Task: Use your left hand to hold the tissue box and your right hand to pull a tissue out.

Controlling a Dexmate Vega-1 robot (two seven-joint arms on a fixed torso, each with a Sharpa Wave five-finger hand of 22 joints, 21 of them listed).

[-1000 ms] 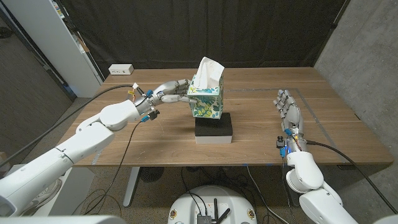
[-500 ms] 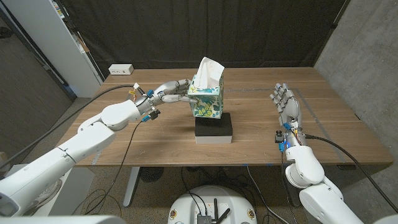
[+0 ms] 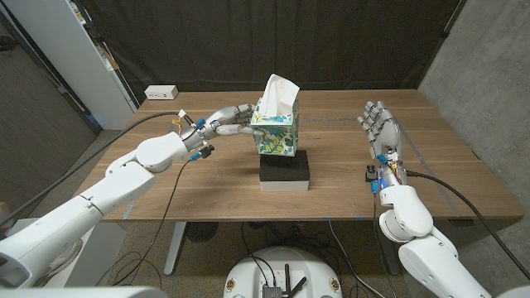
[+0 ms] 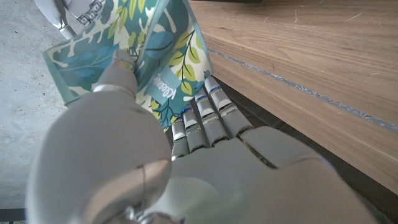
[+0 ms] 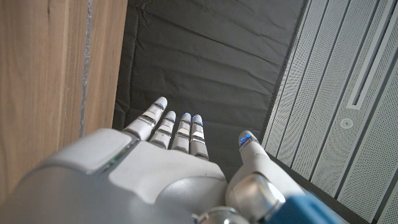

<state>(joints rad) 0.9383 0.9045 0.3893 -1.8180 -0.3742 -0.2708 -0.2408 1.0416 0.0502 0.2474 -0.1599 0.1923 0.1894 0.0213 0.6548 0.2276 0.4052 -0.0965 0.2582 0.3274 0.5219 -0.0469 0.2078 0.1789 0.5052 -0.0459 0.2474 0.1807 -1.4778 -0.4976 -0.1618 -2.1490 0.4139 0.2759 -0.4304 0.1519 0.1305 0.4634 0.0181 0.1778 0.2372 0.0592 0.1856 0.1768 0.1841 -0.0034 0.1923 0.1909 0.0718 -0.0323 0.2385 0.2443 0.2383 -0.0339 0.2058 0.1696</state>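
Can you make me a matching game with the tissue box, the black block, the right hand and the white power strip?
Things:
1. tissue box
2. black block
3. right hand
4. white power strip

States:
A. open, holding nothing
B. at the table's far left corner
C. held by the left hand
D. under the box

Pairs: 1-C, 2-D, 3-A, 4-B
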